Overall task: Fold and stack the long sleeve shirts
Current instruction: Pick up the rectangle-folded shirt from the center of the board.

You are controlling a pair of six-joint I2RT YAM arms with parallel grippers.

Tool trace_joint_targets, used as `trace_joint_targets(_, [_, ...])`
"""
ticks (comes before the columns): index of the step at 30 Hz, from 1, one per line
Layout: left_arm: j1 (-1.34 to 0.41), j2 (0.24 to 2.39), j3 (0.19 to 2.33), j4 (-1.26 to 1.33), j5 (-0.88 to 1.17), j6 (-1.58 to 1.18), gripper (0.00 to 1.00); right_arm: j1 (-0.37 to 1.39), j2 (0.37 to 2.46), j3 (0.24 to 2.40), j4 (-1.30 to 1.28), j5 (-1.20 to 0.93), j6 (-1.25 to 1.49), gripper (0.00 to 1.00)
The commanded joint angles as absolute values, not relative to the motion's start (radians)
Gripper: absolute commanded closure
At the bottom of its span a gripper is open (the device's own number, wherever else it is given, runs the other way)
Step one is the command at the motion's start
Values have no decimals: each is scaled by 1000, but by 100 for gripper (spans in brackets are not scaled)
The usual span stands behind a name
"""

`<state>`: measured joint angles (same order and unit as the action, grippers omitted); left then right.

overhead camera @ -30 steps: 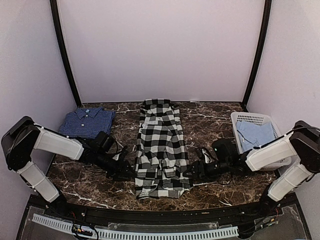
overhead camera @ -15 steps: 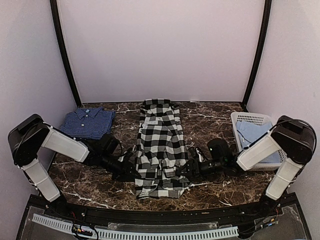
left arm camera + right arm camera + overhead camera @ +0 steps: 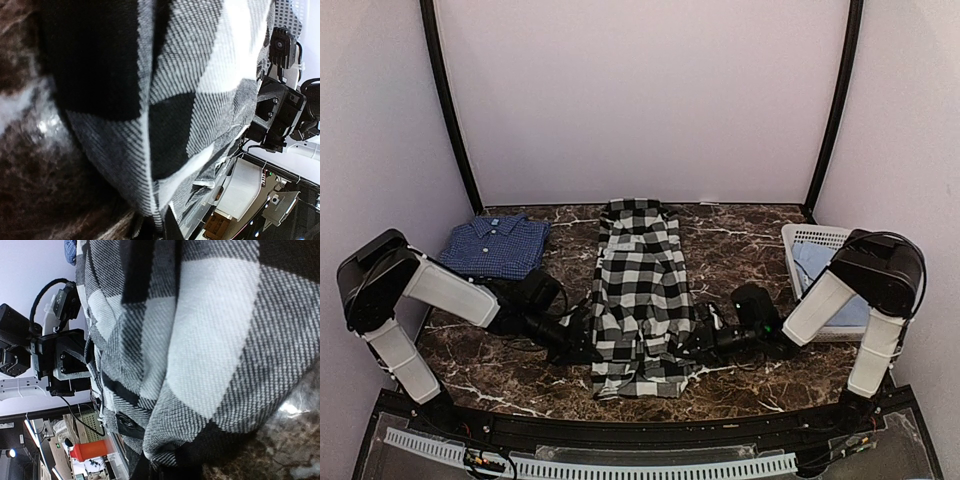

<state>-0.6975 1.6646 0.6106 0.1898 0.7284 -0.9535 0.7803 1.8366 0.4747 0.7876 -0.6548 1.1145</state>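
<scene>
A black-and-white checked long sleeve shirt lies folded into a long strip down the middle of the marble table. My left gripper is shut on its lower left edge, and the cloth fills the left wrist view. On the opposite side my right gripper is shut on the lower right edge, with checked cloth bunched at the jaws. A dark blue fine-check shirt lies folded at the back left, apart from both grippers.
A white slotted basket holding a light blue cloth stands at the right, just behind the right arm. Black frame posts rise at both back corners. Bare marble shows between the checked shirt and the basket.
Both grippers moved inward to the checked shirt's lower side edges and closed on the cloth. The shirt's lower part has bunched slightly.
</scene>
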Motion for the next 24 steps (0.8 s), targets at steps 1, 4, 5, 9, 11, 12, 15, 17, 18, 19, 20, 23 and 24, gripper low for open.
trace_joint_targets(1, [-720,1579,566,169,748,-950,100,795,1796,423,833,-644,1137,100])
trace_joint_targets(4, [-734,1527,535,160,742,-963,100,817,1737,375,825,-625,1152,100])
trace_joint_targets(5, [-737,1498,522,150,740,-969,100,829,1705,365,815,-619,1155,100])
trace_joint_targets(9, [-758,1403,488,127,730,-1001,100,878,1597,355,729,-572,1159,100])
trace_joint_targets(11, [-759,1362,481,131,728,-1026,100,882,1549,361,690,-554,1161,100])
trace_joint_targets(12, [-759,1344,481,133,727,-1037,100,881,1529,369,668,-543,1159,100])
trace_joint_targets(15, [-760,1344,497,148,724,-1047,100,876,1499,422,604,-522,1144,100])
trace_joint_targets(17, [-760,1367,504,162,726,-1047,100,874,1506,448,593,-527,1146,100])
trace_joint_targets(18, [-760,1378,504,182,730,-1052,100,874,1513,456,601,-533,1151,100])
trace_joint_targets(19, [-759,1383,506,191,739,-1056,100,875,1523,461,612,-540,1162,100])
trace_joint_targets(20, [-759,1391,517,202,744,-1062,100,874,1531,465,630,-549,1176,100])
trace_joint_targets(23, [-755,1404,557,191,754,-1065,100,863,1542,477,667,-563,1214,100])
trace_joint_targets(24, [-751,1411,574,185,758,-1072,100,854,1539,482,672,-561,1225,100])
